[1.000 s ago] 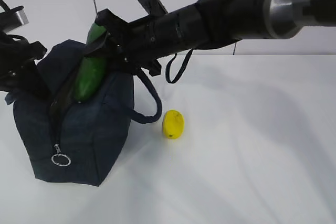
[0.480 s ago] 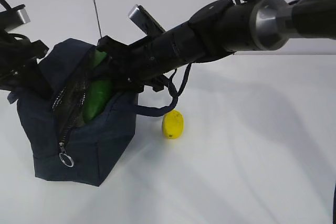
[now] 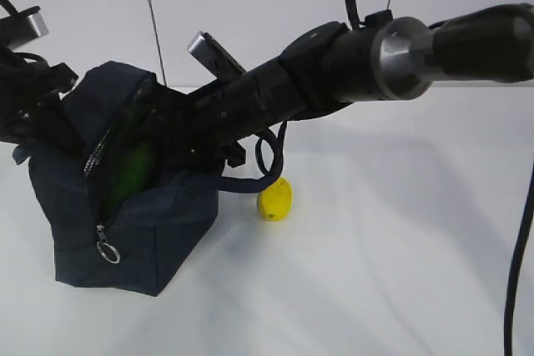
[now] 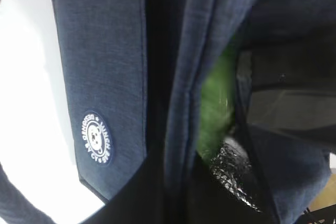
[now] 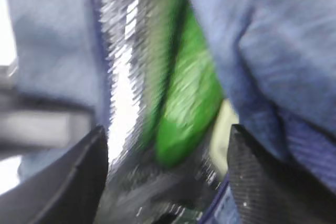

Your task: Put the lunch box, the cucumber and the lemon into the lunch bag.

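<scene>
in the exterior view the bag [image 3: 125, 223] stands near the table's [image 3: 400, 273] left edge, mouth unzipped, ring pull [image 3: 108, 251] hanging at its front. the cucumber [image 3: 131, 168] shows green inside the opening. the right arm [image 3: 334, 64] reaches across from the right edge into the mouth; its gripper is hidden there. the lemon [image 3: 274, 198] sits on the table just right of the bag, under that arm. the left arm [image 3: 29, 97] is at the bag's left side, its gripper pressed together. in the left wrist view, navy fabric with a round badge [image 4: 96, 137] fills the frame, cucumber [image 4: 215, 106] and foil lining [image 4: 236, 174] in the gap. in the blurred right wrist view, the right gripper [image 5: 168, 174] is spread, the cucumber [image 5: 186, 103] lying beyond and between its fingers [image 5: 262, 182], apart from them, against foil.
</scene>
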`<state>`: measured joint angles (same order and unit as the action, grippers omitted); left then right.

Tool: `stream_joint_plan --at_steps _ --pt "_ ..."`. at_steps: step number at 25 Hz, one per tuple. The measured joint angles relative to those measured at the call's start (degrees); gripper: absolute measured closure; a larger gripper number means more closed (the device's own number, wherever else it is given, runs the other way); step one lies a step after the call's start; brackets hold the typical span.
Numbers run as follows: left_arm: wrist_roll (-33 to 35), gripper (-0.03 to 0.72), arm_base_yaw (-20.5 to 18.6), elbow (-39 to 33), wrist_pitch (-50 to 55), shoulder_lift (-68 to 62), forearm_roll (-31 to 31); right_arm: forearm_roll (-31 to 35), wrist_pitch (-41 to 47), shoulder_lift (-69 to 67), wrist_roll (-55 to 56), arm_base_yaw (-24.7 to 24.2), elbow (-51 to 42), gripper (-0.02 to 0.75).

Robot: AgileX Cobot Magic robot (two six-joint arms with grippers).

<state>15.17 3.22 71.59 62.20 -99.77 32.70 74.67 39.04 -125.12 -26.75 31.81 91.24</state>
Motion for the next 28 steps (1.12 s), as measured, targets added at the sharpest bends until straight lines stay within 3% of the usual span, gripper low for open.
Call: stream_joint_plan --at_steps 4,14,28 --pt "0.11 0.680 0.00 0.00 0.00 0.00 0.09 0.36 0.47 0.00 0.00 0.00 0.00 0.229" --pt "0.39 0.680 0.00 0.00 0.00 0.00 0.09 1.34 5.71 0.59 -4.97 -0.10 0.00 0.214" --pt "0.73 0.680 0.00 0.00 0.10 0.00 0.09 -22.60 13.32 8.69 3.52 -0.10 6.08 0.213"
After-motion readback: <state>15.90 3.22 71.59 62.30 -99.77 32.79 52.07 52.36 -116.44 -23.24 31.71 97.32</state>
